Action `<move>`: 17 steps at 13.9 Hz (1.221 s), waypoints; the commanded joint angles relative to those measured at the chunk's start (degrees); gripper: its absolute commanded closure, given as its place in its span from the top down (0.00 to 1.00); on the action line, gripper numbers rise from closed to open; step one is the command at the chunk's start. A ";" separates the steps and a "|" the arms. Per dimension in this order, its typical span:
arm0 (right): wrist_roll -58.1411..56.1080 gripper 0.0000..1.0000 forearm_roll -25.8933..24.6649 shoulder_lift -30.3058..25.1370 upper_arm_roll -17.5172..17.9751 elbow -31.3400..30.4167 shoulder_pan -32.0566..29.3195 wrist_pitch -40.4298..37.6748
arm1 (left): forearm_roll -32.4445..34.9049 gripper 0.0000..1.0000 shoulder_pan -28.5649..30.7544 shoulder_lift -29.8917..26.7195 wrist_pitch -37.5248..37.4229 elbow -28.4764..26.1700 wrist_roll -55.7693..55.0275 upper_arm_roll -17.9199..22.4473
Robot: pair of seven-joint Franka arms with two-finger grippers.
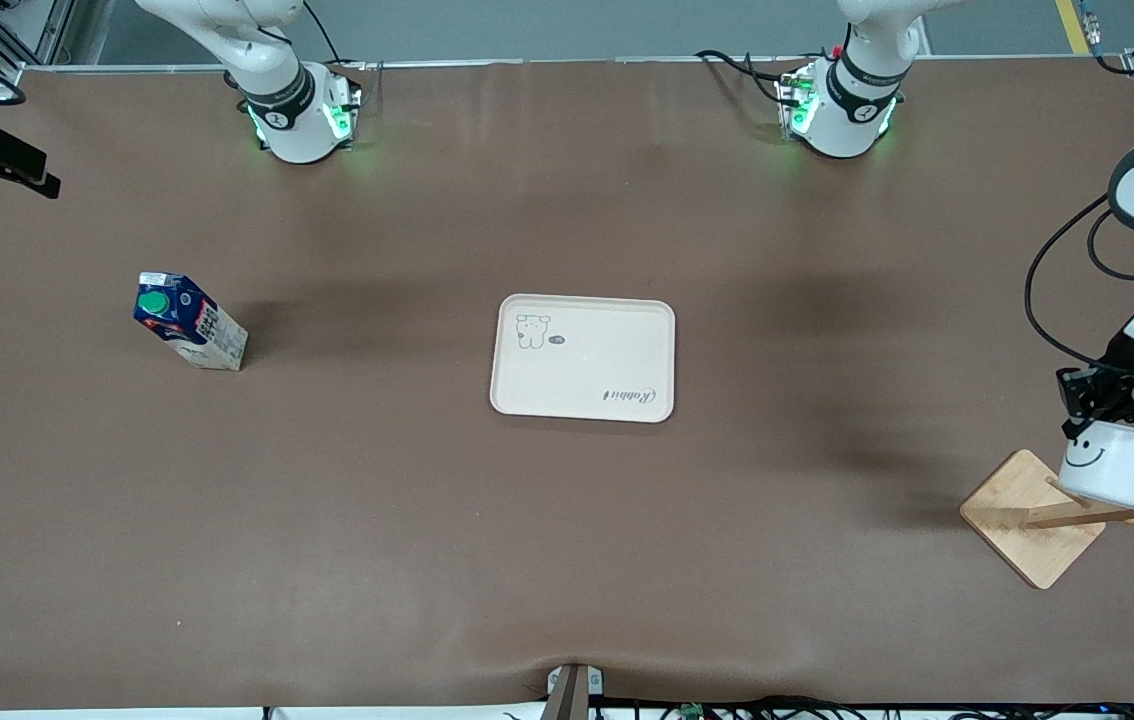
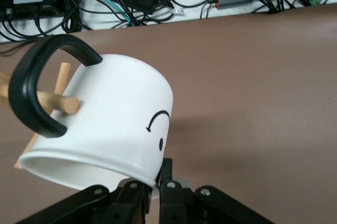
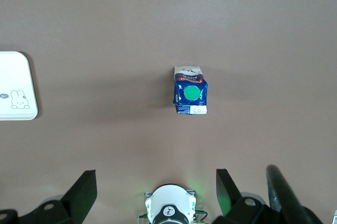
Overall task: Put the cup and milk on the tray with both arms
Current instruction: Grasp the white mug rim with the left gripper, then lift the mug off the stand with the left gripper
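Left arm reaches out past its end of the worktop and bends back down, wrist angled low over the wooden rack (image 1: 1032, 520) near the front corner at that end. Left gripper (image 1: 1087, 422) is clamped on the rim of the cup (image 1: 1112, 462), one finger inside and one outside. The cup is tilted, smiley toward the table centre, its black handle hooked over a rack peg (image 2: 59, 101).

Right arm is up high. Only its base section and gripper fingers show in the front view, the fingers at the far left edge.

The right wrist view looks straight down: the right gripper (image 3: 152, 192) is spread wide, holding nothing, high over the table above the milk (image 3: 190, 97). That view also shows a corner of the tray (image 3: 16, 84).

The left wrist view shows the left gripper's fingertips (image 2: 169, 187) pinching the cup rim, plus cables along the front edge.

Milk (image 1: 189, 322) stands upright toward the right arm's end, mid-depth. Tray (image 1: 582, 356) lies flat at the worktop centre, well apart from both milk and cup.
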 commanded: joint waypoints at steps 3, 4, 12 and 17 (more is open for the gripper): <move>-0.49 1.00 0.57 -0.30 0.56 -0.15 -1.11 -0.02 | -1.38 0.00 0.03 -3.75 -5.13 0.77 0.47 -0.56; -0.49 1.00 0.49 -0.30 0.56 -0.15 -1.11 -0.02 | -1.38 0.00 0.11 -3.75 -6.53 1.56 -1.19 -1.61; -0.14 1.00 0.14 0.58 0.73 0.20 -0.15 -0.81 | -0.68 0.00 -0.24 -2.96 -15.24 5.52 -20.69 -11.35; -0.67 1.00 -0.04 2.51 0.65 0.29 -0.33 0.15 | 3.08 0.00 -1.11 0.02 -16.21 5.78 -39.57 -22.42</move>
